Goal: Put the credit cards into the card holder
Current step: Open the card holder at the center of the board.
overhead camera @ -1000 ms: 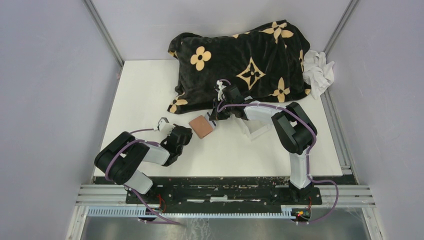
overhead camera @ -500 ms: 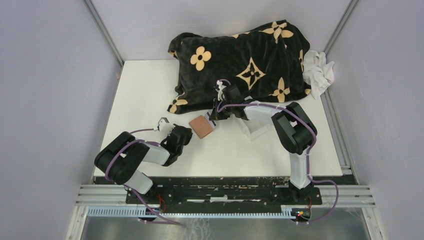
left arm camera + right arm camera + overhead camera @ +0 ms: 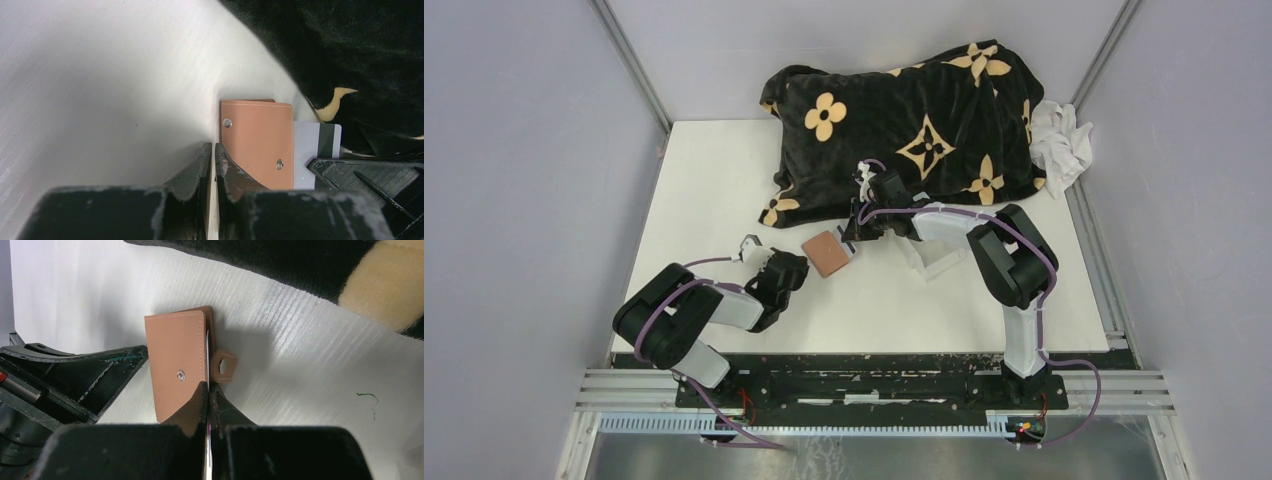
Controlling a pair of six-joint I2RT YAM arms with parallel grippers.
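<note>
The left gripper (image 3: 212, 147) is closed beside the near edge of the card holder (image 3: 828, 253), its jaws together with nothing held between them. The holder lies near the middle of the table (image 3: 714, 180), at 6 o'clock from the black flowered blanket (image 3: 904, 110). The right gripper (image 3: 207, 385) is closed on a credit card (image 3: 316, 150). That card shows only as a pale strip with a dark stripe at the holder's 3 o'clock side. From above only part of the card can be made out. A white cloth (image 3: 1060, 140) is partly tucked behind the blanket at 2 o'clock.
</note>
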